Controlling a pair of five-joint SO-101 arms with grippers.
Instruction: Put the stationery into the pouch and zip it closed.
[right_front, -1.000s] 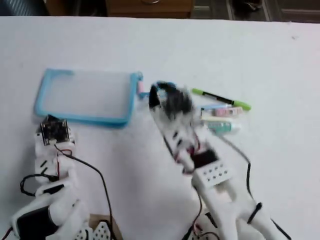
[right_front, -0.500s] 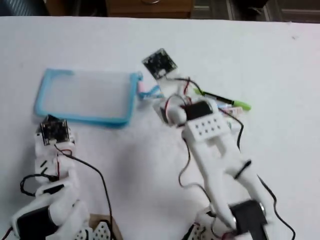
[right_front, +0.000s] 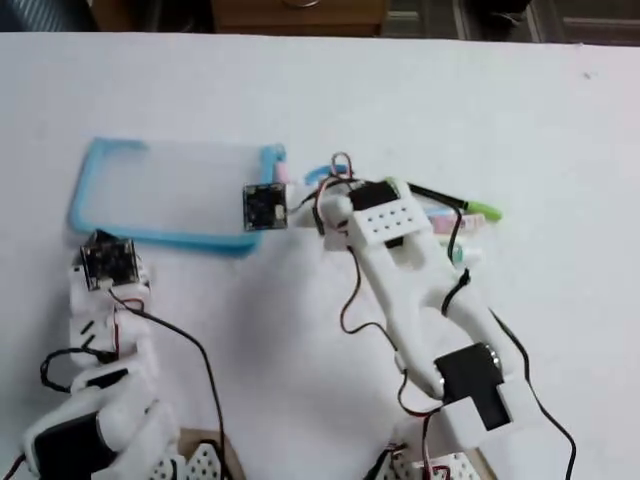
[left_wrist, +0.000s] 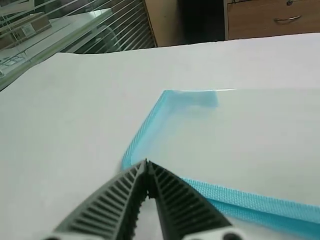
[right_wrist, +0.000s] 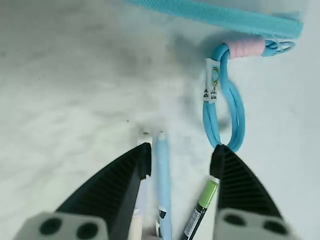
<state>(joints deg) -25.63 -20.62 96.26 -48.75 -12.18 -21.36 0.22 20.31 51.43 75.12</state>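
Observation:
The pouch (right_front: 170, 192) is translucent with a light blue edge and lies flat at the left of the table. A blue loop cord (right_wrist: 225, 110) with a pink bead (right_wrist: 245, 48) hangs from its zipper end. Beside the loop lie several pens (right_front: 452, 218): a light blue pen (right_wrist: 161, 185), a green pen (right_wrist: 202, 204) and a pale one (right_wrist: 141, 197). My right gripper (right_wrist: 181, 155) is open and hovers over the pen tips, its fingers straddling them. My left gripper (left_wrist: 146, 169) is shut and empty, just short of the pouch's near edge (left_wrist: 235, 197).
The white table (right_front: 520, 110) runs wide behind and to the right of the pens. The right arm's body (right_front: 410, 290) crosses the table's front middle. Loose wires (right_front: 190, 350) trail by the left arm's base.
The right arm has swung over the pens and turned its wrist, so its camera module went from the far side to beside the pouch's zipper end. The left arm has stayed still.

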